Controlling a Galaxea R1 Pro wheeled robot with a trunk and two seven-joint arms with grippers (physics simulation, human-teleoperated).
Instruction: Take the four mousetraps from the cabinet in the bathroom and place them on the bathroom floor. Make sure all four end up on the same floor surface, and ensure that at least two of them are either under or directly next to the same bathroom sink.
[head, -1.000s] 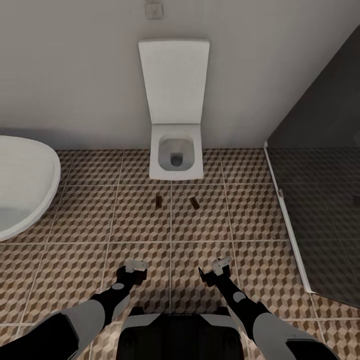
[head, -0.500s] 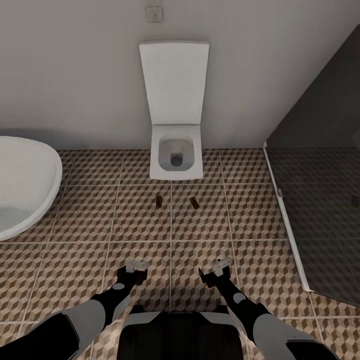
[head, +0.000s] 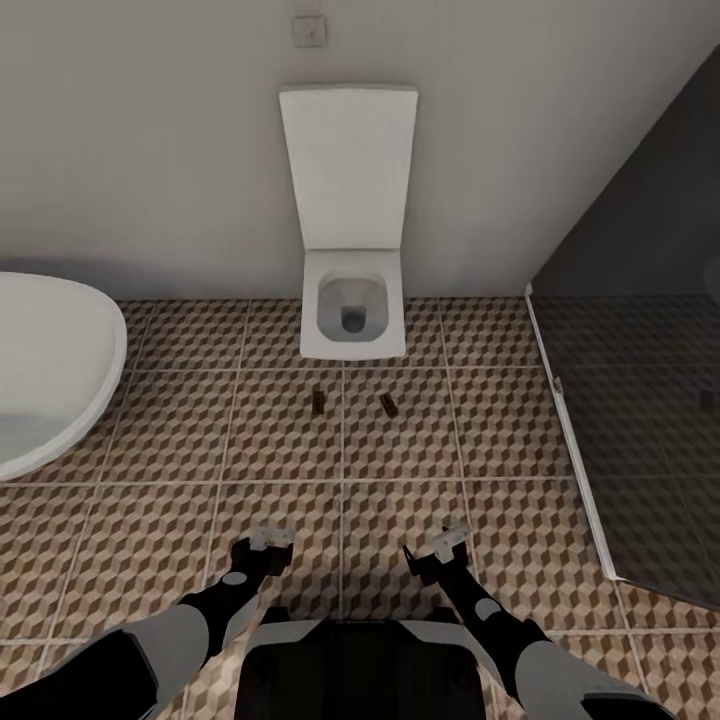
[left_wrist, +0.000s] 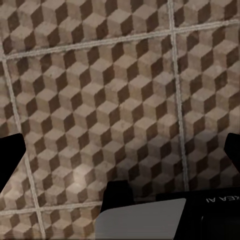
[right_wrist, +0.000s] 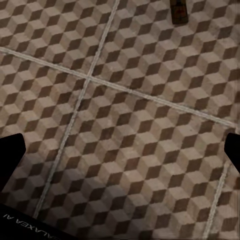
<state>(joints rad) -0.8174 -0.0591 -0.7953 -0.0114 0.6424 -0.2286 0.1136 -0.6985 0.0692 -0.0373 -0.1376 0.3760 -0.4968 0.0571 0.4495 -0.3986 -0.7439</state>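
**Both arms drawn back a little toward the base**

Left pincer (head: 268, 541) now slightly lower in the head view than a second ago, pulled back toward the trunk. Right pincer (head: 447, 539) likewise drawn back and shifted a touch outward, so farther from the two mousetraps (head: 318, 402) lying ahead of it on the bathroom floor (head: 150, 520). Whole head view nudged slightly: camera motion, no shift of the things ahead of the pincers.
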